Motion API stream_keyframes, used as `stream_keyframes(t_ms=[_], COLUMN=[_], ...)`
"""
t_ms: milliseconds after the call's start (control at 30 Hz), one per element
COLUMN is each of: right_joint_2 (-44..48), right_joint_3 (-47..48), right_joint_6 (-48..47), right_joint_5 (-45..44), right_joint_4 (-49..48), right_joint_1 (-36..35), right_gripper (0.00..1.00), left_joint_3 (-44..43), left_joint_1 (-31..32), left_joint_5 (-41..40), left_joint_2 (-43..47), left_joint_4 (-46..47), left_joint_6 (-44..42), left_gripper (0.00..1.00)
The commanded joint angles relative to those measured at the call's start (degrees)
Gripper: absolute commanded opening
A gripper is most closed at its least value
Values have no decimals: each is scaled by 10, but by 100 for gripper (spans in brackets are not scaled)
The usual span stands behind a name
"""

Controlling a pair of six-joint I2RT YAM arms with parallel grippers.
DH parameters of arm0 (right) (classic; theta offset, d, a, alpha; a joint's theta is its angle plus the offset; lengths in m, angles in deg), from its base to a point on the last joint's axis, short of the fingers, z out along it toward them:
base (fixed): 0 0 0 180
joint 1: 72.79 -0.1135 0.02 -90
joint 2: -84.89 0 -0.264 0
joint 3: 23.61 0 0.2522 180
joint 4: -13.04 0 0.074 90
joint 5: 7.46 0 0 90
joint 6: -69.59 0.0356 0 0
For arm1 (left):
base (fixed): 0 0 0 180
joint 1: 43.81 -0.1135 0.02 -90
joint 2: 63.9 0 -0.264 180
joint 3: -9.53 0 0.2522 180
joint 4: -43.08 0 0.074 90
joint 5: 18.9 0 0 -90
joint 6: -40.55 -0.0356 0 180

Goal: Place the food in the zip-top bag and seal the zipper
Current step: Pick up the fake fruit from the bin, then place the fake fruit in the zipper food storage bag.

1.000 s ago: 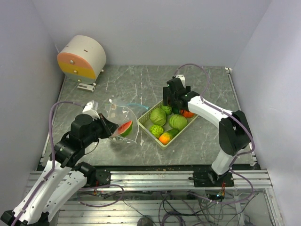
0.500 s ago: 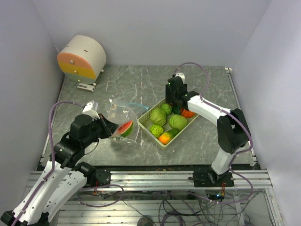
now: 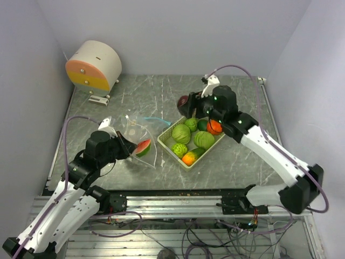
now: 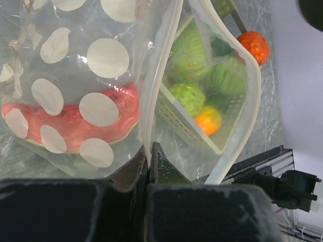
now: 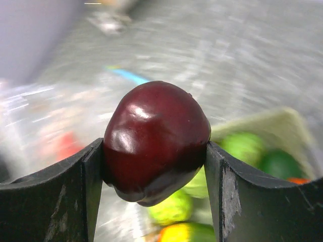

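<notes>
Two grippers loaded: right gripper (image 3: 190,102) clamps maroon fruit (image 3: 183,101) over upper corner of basket (image 3: 172,152); left gripper (image 4: 150,151) pinches zip-top bag (image 4: 106,55) edge, frame centre-left; bare tabletop (image 3: 156,89) behind.

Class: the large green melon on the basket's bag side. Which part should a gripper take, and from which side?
Take the melon across its round middle, coming from straight above. The basket wall and the fruit packed beside it likely block a sideways approach, while its top is exposed.
</notes>
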Motion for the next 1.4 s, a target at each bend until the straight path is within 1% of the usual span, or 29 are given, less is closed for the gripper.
stream_keyframes(t_ms=[0, 67, 167, 367, 500, 533, 600, 633, 667, 800, 833, 867, 900, 1067, 1167, 1233, 1300, 1367], right_joint_2=[64, 72, 61, 13, -27, -39, -61, -71, -80, -98, -97, -95, -93, -77, -35, 4, 41, 58], right_joint_3=[-16, -15, -16, -33, -25, -16, 8, 22, 32, 58, 57, 56, 55, 53, 41, 26, 17, 14], right_joint_6=[-27, -33, -30, -9, 4, 2, -3, -4, -7, -11, -11, -10, -10, -11, -9, -2, 13, 39], right_joint_5=[262, 315, 360, 373, 354, 337, 260, 216, 166, 85, 73, 65, 64, 62, 34, -22, -98, -204], right_joint_4=[-63, -86, -116, -165, -187, -180, -143, -125, -112, -87, -87, -86, -86, -70, -57, -46, -13, 47], right_joint_1=[-96, -144, -186, -205, -207, -209, -212, -213, -215, -225, -228, -229, -230, -233, -234, -235, -235, -229], right_gripper=[30, 31, 31, 31, 31, 31, 31, 33, 38, 74, 87, 98, 100, 100, 100, 100, 100, 100], left_joint_3=[3, 0, -8, -39, -58, -62, -70, -71, -74, -71, -70, -66, -64, -47, -42, -40, -37, -32], left_joint_1=[-3, -3, -3, -3, -3, -3, -3, -3, -3, -3, -3, -3, -3, -3, -3, -3, -3, -3], left_joint_5=[6, 8, 10, 13, 13, 14, 16, 18, 19, 22, 23, 24, 26, 33, 30, 22, 18, 20], left_joint_2=[-10, -14, -18, -11, 4, 6, 12, 15, 18, 29, 31, 33, 35, 41, 38, 39, 40, 43], left_joint_4=[38, 41, 41, 16, -1, -4, -12, -17, -21, -29, -29, -28, -26, -12, -10, -14, -15, -12], left_joint_6=[5, 7, 9, 9, 11, 12, 12, 12, 13, 18, 21, 23, 24, 34, 33, 31, 29, 29], left_gripper=[7, 7, 7, 7, 7, 7, 7, 7, 7, 7, 7, 7, 7, 7, 7, 7, 7, 7])
